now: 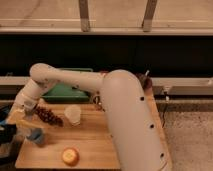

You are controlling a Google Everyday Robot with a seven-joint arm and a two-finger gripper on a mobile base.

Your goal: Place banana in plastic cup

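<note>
We record the gripper [11, 131] at the table's [90, 145] left edge, its fingers clamped on the banana [21, 121], which hangs pale yellow just above and left of the blue cup [36, 136], not yet inside it. Outward from there we list dark grapes [48, 116] just right of the banana, a whitish cup [73, 114] beyond them, a round orange fruit [70, 156] near the front edge, and a green tray [65, 92] at the back under the arm [75, 80].
</note>
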